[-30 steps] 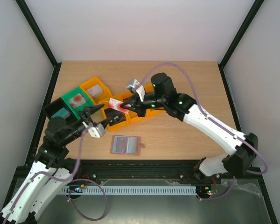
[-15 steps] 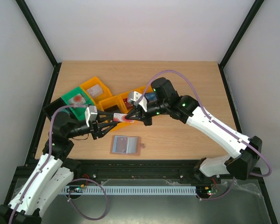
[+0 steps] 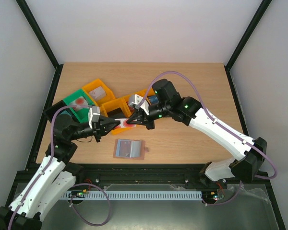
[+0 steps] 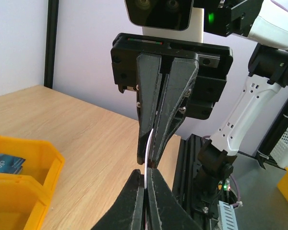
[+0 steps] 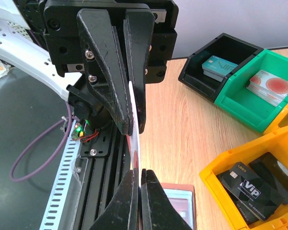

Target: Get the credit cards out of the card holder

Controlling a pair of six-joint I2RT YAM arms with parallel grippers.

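While the two arms meet nose to nose over the counter [image 3: 197, 81], the left gripper [image 3: 117, 125] and right gripper [image 3: 130, 122] both have their jaws clamped shut on the same red-and-white card [image 3: 124, 123], one at each end, so it hangs in the air between them. The card holder [image 3: 129, 148] lies open flat on the counter just in front of that spot, blue lining up, touching nothing. Orange bins [image 3: 90, 87] and a green bin [image 3: 73, 96] sit behind, cards inside.
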